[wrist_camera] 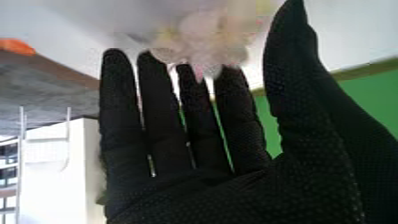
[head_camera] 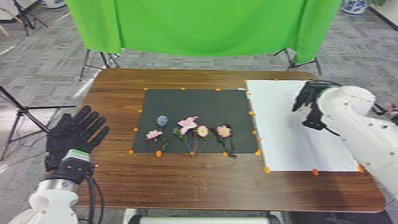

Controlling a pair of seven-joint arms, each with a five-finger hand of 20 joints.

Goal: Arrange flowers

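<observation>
The head view gives the whole layout: 5 flowers lie on the dark mat (head_camera: 190, 100) in the middle of the table (head_camera: 200, 187), their heads far and their stems towards the near edge. At the left of the group is a blue flower (head_camera: 162, 120), with a small pink flower (head_camera: 154, 134) just nearer. Rightward come a large pink flower (head_camera: 187, 125), a peach flower (head_camera: 202, 131) and a pink flower with a yellow centre (head_camera: 224, 131). The white board (head_camera: 298, 160) lies to the right of the mat, and the right hand (head_camera: 311, 95) is over its far right part.

The right wrist view shows what is at that right hand (wrist_camera: 204, 190): its fingers are straight and its thumb stands well apart from them. A pale pinkish bloom (wrist_camera: 202, 32) appears at the fingertips (blurred, so I cannot tell whether they touch it).

The left hand (head_camera: 71, 135) is at the table's left edge, open, its fingers straight and spread. Orange tabs (head_camera: 267, 170) line the mat and the board.
</observation>
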